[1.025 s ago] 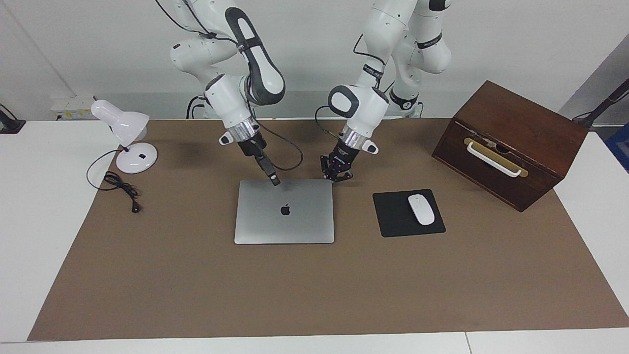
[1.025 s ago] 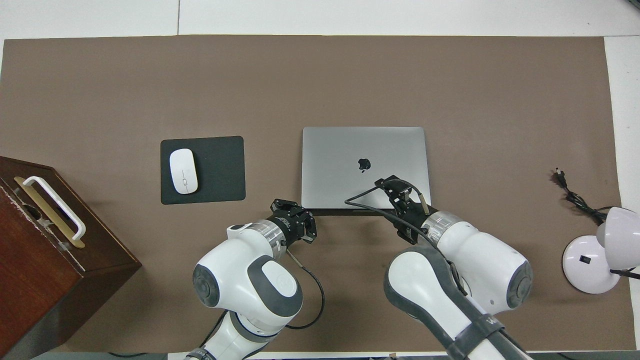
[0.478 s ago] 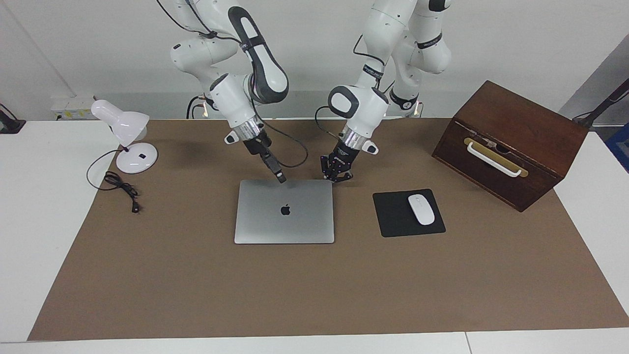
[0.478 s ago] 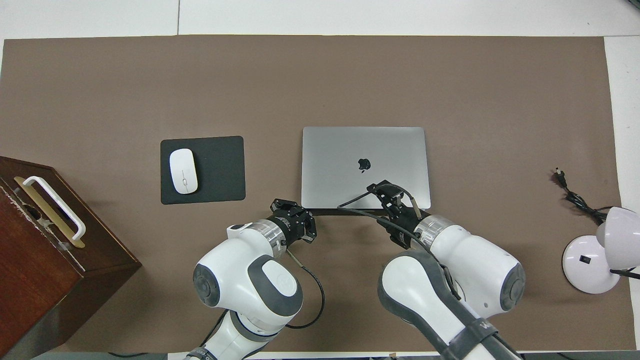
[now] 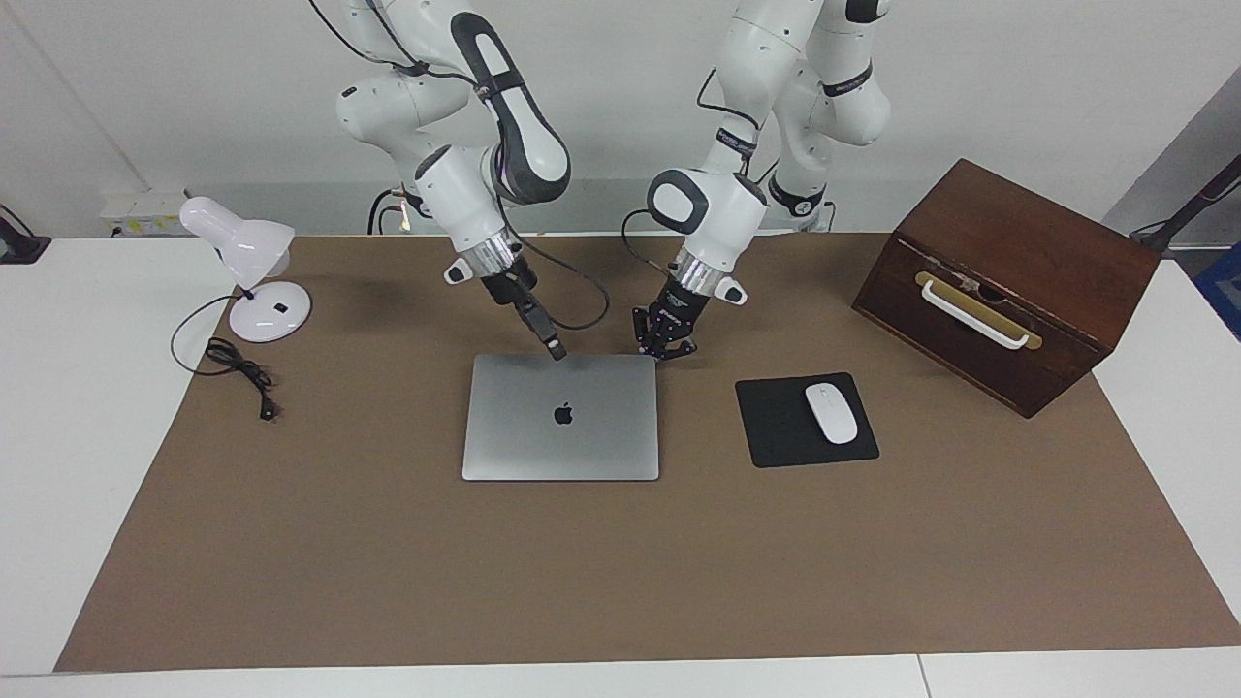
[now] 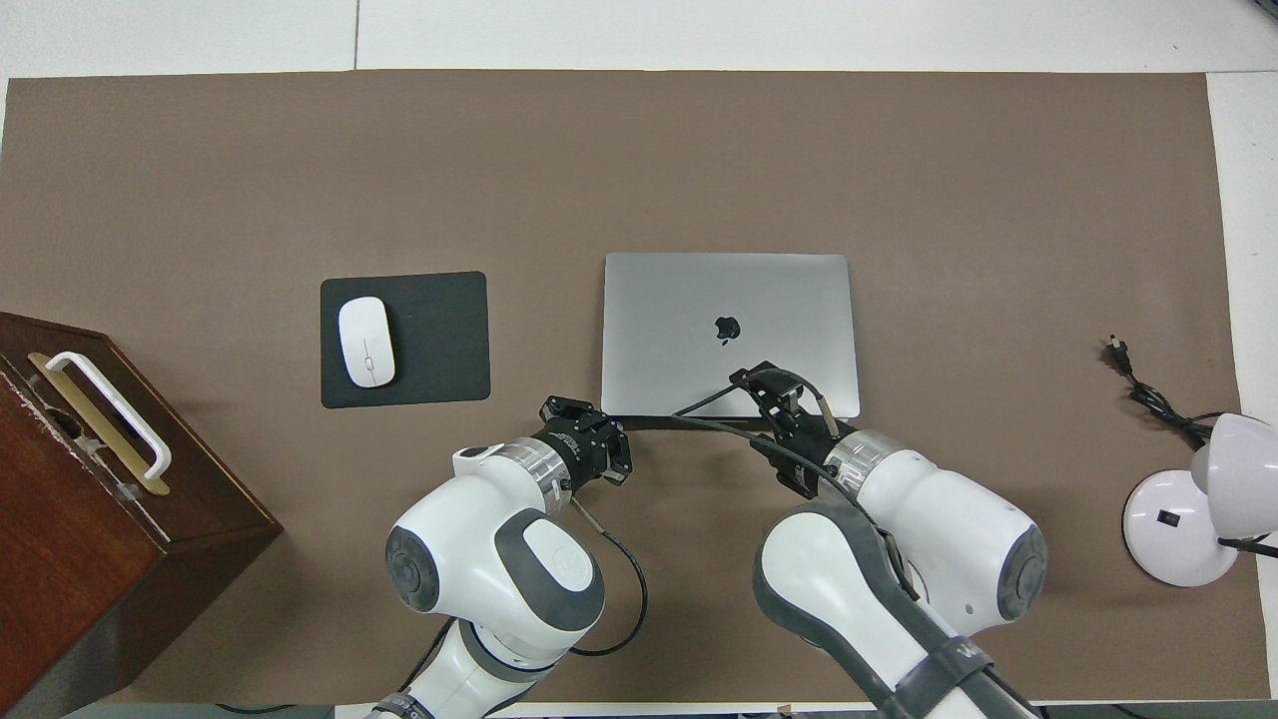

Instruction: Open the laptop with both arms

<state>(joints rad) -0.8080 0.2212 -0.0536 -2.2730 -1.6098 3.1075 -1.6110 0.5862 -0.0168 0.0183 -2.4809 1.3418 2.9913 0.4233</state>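
Right — laptop [image 5: 560, 417] flat, lid shut, mid table [image 5: 388, 582]. My left gripper [image 5: 665, 351], fingers pressed together, sits at corner nearest robots, prob to brace base. Right gripper [image 5: 556, 352] at same edge, fingers: cannot tell; prob seeking lid lip.

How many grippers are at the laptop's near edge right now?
2. The left gripper, shut, sits beside the closed laptop's corner; the right gripper is at the same edge, nearer its middle.
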